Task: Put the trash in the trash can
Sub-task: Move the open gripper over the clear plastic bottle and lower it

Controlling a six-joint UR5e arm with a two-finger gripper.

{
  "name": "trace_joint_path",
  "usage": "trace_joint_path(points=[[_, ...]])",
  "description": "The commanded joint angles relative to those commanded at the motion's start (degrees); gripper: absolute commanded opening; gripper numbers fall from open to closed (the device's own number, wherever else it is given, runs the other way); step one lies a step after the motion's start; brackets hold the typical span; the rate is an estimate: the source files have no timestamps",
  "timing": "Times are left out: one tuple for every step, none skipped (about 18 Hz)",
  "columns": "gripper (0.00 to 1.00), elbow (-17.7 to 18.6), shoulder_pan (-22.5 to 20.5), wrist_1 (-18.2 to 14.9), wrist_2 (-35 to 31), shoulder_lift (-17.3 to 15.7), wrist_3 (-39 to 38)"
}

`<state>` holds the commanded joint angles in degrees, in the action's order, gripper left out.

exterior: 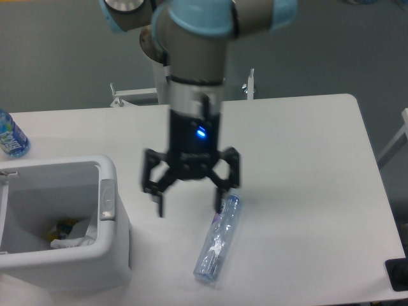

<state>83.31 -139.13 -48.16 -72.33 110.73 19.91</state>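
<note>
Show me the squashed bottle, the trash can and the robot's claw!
Squashed bottle [218,240]: fixed camera, on the middle of its clear body.
Trash can [107,199]: fixed camera, on the grey latch side of the rim.
Claw [189,201]: fixed camera, midway between its open fingertips.

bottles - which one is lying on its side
The crushed clear bottle by the open pincer lies flat on the table. The blue-labelled bottle at the left edge stands upright.
</note>
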Motion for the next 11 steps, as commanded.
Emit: trace_joint_path(points=[[1.0, 0.0, -0.2, -0.2, -0.4, 1.2, 3.1], [1.0, 0.2, -0.3, -0.1, -0.8, 1.9, 5.6], [1.0, 0.2, -0.5, -0.2, -1.1, 3.0, 7.8], [1.0, 0.4, -1.0, -0.3, -1.3, 4.0, 9.6], [1.0, 0.4, -1.0, -0.4, -1.4, 5.2, 11.0], [1.0, 0.8, -1.0, -0.3, -1.8, 6.4, 12.7], [1.0, 1.2, -1.0, -0.2, -2.5, 7.3, 14.3], [1.0, 1.6, -1.0, -0.1, -3.3, 8.2, 15.2], [1.0, 1.8, -1.0, 0.0, -4.0, 8.9, 15.7], [1.0, 1.9, -0.9, 0.0, -4.7, 10.0, 16.4], [1.0, 1.9, -0.8, 0.1, -5.4, 11.2, 16.9]])
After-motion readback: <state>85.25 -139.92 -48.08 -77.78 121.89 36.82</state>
